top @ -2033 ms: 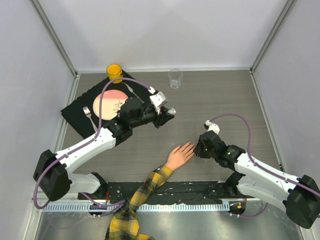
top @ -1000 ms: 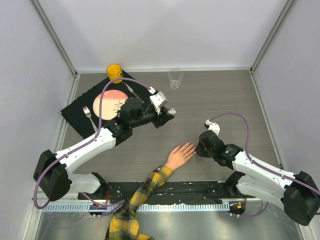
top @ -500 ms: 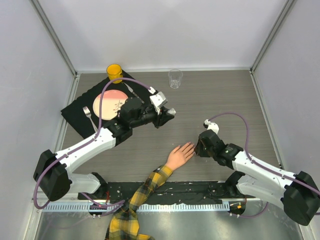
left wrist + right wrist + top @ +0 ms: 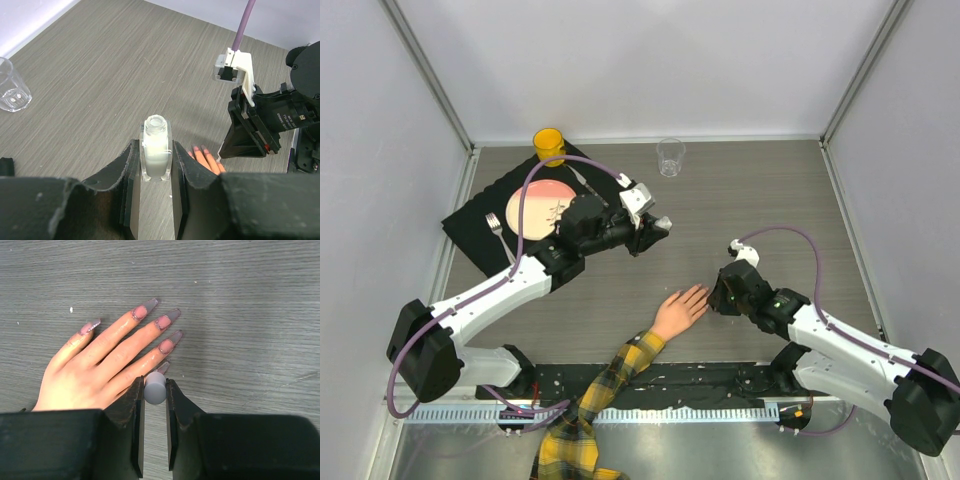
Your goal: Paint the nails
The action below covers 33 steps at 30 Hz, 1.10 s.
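Right gripper (image 4: 155, 386), barely shifting by the nails (image 4: 167, 346), is clenching a grey cap (image 4: 155, 389); left gripper (image 4: 157, 150) is grasping a bottle (image 4: 156, 159) holding whitish polish.

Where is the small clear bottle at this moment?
The small clear bottle is clamped in the left hand; in the top view it is near the table's middle, right of the pink plate, beyond the mannequin hand.

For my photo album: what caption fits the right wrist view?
Right fingers clamp a grey cap beside the mannequin hand's long nails.
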Motion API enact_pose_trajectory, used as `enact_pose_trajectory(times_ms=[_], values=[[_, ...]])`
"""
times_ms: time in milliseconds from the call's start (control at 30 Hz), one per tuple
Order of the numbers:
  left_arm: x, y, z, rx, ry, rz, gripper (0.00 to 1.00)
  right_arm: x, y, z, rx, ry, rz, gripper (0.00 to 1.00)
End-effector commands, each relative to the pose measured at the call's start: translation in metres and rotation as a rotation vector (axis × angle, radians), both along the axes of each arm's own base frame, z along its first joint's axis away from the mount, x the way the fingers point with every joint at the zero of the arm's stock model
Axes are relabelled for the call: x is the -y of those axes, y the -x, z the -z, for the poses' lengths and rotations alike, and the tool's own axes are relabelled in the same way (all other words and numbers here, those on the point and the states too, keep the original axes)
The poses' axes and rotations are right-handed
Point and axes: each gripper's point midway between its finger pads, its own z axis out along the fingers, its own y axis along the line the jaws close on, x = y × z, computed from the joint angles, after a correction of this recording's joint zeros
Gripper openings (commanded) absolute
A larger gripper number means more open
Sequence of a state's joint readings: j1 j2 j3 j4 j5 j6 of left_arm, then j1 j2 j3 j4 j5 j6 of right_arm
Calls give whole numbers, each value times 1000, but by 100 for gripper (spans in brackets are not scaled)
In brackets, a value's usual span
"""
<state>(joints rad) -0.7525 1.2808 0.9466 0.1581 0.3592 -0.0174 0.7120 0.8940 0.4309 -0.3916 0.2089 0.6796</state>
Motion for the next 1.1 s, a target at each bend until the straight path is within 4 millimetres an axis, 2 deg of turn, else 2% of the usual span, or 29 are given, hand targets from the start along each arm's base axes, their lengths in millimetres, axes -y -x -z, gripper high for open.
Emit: enact_pose_trajectory(times_ms=[0,333,500,533,633,667,733,767,833,867,933,967,1000,1033,1067], values=[[2,-4,-38,81,62,3,0,-4,-4,-11,17,-33,12,1],[2,-5,-36,78,59,-3,0,1,-2,-11,13,-27,41,1],[3,-4,-37,79,61,6,0,6,-13,-26,68,-2,68,1],[2,-4,-37,79,60,3,0,10,-14,-35,93,7,70,1],[2,0,-41,85,65,20,0,16,-23,-80,198,4,76,1],[2,2,-41,82,63,28,0,16,-31,-108,251,-6,85,1],[6,12,-43,64,58,87,0,17,-33,-127,288,38,32,1],[7,15,-44,59,57,105,0,12,-37,-143,312,33,7,1],[9,27,-52,48,79,159,0,9,-40,-158,348,47,-39,1],[9,32,-53,39,87,178,0,-2,-40,-179,372,4,-85,1],[6,49,-58,14,87,236,0,-14,-39,-201,405,-26,-159,1],[4,56,-61,5,86,260,0,-22,-39,-224,435,-65,-191,1],[-1,64,-67,7,90,277,0,-34,-34,-233,432,-100,-254,1],[-4,74,-62,-27,74,298,0,-41,-31,-254,461,-129,-303,1],[-7,82,-60,-39,67,325,0,-46,-29,-262,468,-143,-337,1]])
